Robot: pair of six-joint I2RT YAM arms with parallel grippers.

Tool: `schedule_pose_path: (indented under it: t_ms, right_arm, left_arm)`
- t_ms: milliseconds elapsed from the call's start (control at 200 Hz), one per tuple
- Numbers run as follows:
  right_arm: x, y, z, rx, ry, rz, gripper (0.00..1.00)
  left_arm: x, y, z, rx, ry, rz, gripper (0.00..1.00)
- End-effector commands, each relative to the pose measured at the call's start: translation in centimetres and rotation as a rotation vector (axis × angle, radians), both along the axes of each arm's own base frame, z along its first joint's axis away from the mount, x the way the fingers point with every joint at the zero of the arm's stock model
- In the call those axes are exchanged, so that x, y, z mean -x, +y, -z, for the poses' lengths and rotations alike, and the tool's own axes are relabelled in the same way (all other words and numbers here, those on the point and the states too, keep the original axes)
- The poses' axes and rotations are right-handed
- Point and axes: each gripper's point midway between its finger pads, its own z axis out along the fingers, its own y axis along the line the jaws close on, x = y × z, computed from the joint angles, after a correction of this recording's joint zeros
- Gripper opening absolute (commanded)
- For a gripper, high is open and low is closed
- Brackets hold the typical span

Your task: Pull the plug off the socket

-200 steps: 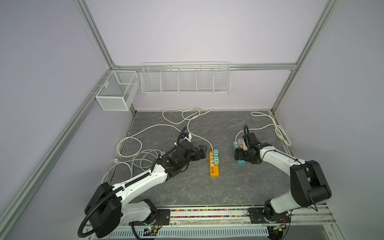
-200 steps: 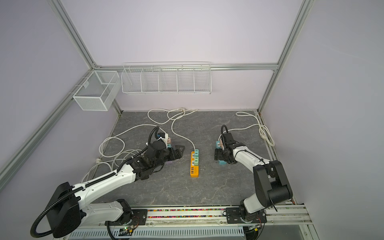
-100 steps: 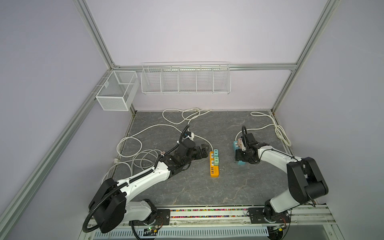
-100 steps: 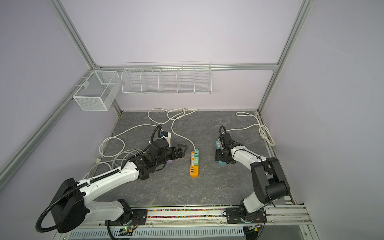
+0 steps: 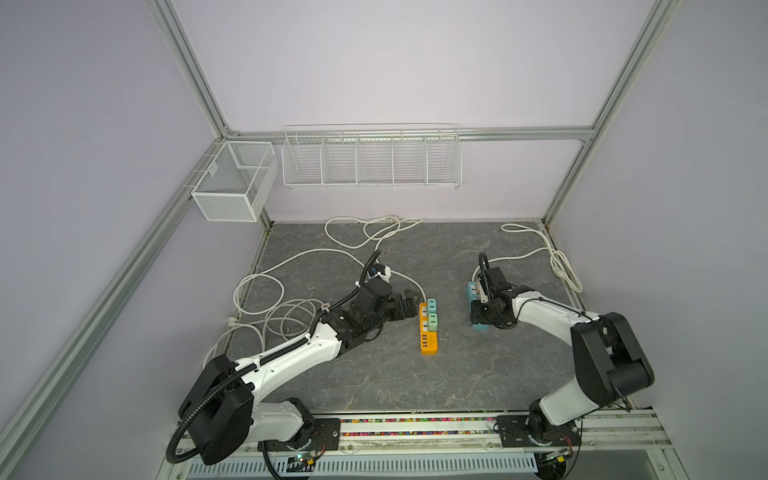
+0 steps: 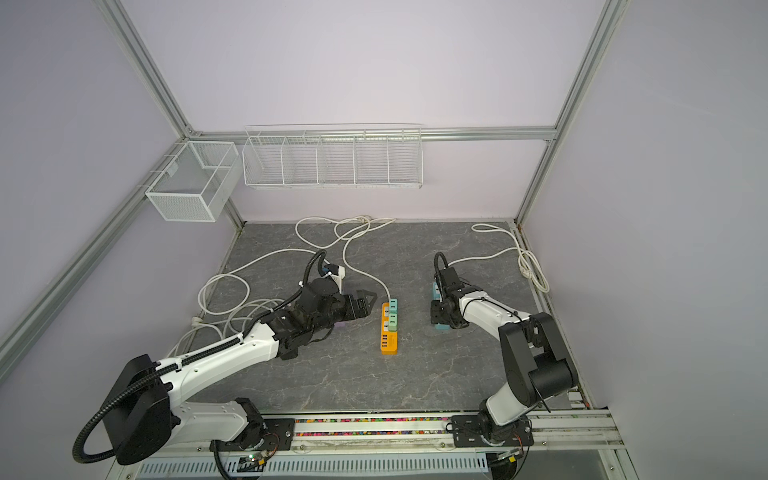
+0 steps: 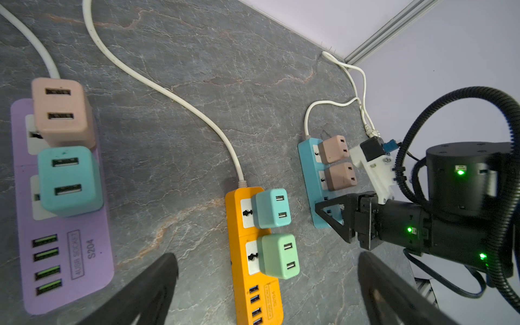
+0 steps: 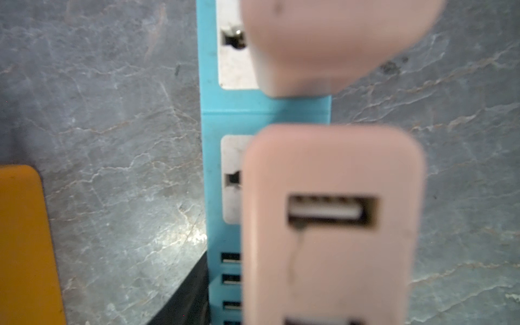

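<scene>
Three socket strips lie on the grey table. The blue strip (image 5: 471, 289) (image 8: 213, 118) carries two pink plugs (image 7: 333, 149) (image 8: 332, 225). My right gripper (image 5: 478, 319) (image 6: 438, 321) straddles the strip's USB end. One black finger (image 8: 194, 292) presses against the strip's side; the other is hidden behind the near pink plug. The orange strip (image 5: 428, 345) (image 7: 239, 253) holds a teal plug (image 7: 271, 208) and a green plug (image 7: 278, 256). My left gripper (image 5: 411, 306) (image 7: 267, 256) hangs wide open just left of it, holding nothing.
A purple strip (image 7: 64, 253) with a pink plug (image 7: 62, 112) and a teal plug (image 7: 67, 180) lies under my left arm. White cords (image 5: 291, 266) loop over the back and left of the table. Wire baskets (image 5: 370, 158) hang on the back wall.
My left gripper has moved right, closer to the orange strip, still open. The right gripper's jaws have narrowed onto the blue strip's end.
</scene>
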Motion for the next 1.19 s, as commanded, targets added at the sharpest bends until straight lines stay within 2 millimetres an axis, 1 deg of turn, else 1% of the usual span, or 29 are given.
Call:
schedule_pose_path:
  t_ms: [0,220,370,490,580,730,930,1050,1125,1190]
  right_arm:
    - [1.7,0.5,-0.4,0.006,0.023,-0.032,0.46]
    - [4.3,0.4,-0.1,0.021,0.053,-0.023,0.45]
    - [6.2,-0.3,-0.1,0.035,0.069,-0.007,0.45]
    - [7.9,-0.7,-0.5,0.03,0.08,0.018,0.45]
    - [9.2,-0.7,-0.3,0.012,0.1,0.046,0.45]
    - [10.8,-0.5,0.1,0.009,0.11,0.063,0.45]
    - [13.1,0.3,0.8,0.015,0.126,0.061,0.45]
    - [14.0,-0.1,0.9,0.044,0.119,0.075,0.46]
    - [14.0,0.0,0.9,0.039,0.11,0.081,0.5]
    - [14.0,0.2,0.9,0.041,0.106,0.074,0.51]
  left_arm:
    - [0.3,-1.0,-1.6,0.03,-0.009,0.031,0.99]
    - [1.1,-1.9,-1.8,0.029,0.004,0.059,0.99]
    - [1.8,-2.8,-2.0,0.033,0.004,0.085,0.99]
    - [2.2,-3.5,-2.1,0.036,0.006,0.099,0.99]
    - [2.4,-4.0,-2.0,0.038,0.019,0.101,0.99]
    - [2.6,-4.7,-1.8,0.037,0.025,0.118,0.99]
    - [2.9,-5.6,-1.9,0.032,0.035,0.152,0.99]
    - [3.1,-6.1,-1.9,0.036,0.037,0.164,0.99]
    - [3.2,-6.4,-2.0,0.04,0.034,0.172,0.99]
    - [3.3,-6.5,-2.1,0.047,0.025,0.176,0.99]
